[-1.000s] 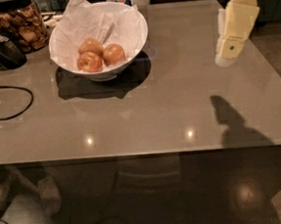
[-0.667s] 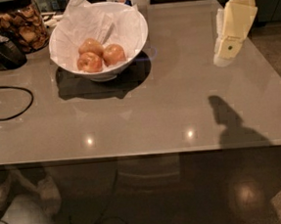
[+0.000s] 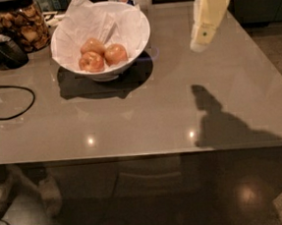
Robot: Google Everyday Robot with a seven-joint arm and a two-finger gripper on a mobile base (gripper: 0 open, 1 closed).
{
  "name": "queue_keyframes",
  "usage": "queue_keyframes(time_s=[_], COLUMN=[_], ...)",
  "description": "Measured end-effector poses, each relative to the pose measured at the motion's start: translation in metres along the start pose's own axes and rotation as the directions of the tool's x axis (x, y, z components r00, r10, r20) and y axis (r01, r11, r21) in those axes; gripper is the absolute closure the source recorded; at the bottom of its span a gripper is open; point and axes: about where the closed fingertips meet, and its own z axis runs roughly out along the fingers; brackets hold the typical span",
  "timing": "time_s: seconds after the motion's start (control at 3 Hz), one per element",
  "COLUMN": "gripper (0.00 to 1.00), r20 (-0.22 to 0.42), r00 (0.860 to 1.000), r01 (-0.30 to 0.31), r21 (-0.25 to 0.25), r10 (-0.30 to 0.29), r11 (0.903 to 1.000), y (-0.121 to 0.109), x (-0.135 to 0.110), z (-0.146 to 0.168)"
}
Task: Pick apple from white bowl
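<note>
Grey-brown glossy table (image 3: 132,120) is running off the left edge, carrying a paper-lined white bowl (image 3: 141,28) at its far left. Cream end effector (image 3: 200,41) is hovering well to the bowl's right, its top cut off by the frame; released or clenched, I cannot tell. Inside the bowl the apple (image 3: 115,53) is lying against two others.

No legible text or labels, end effector (image 3: 201,41) above table (image 3: 146,119), right side
</note>
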Motion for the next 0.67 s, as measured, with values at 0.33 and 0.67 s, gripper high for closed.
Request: queue_keyframes(time_s=[0.33, 0.67], gripper=[0.0, 0.0], r20=[0.018, 0.043], r00=[0.999, 0.998], r01=[0.036, 0.041], r21=[-0.003, 0.029], r10=[-0.036, -0.042], r11=[0.9993, 0.9987], y=[-0.03, -0.039], x=[-0.033, -0.043], z=[0.015, 0.012])
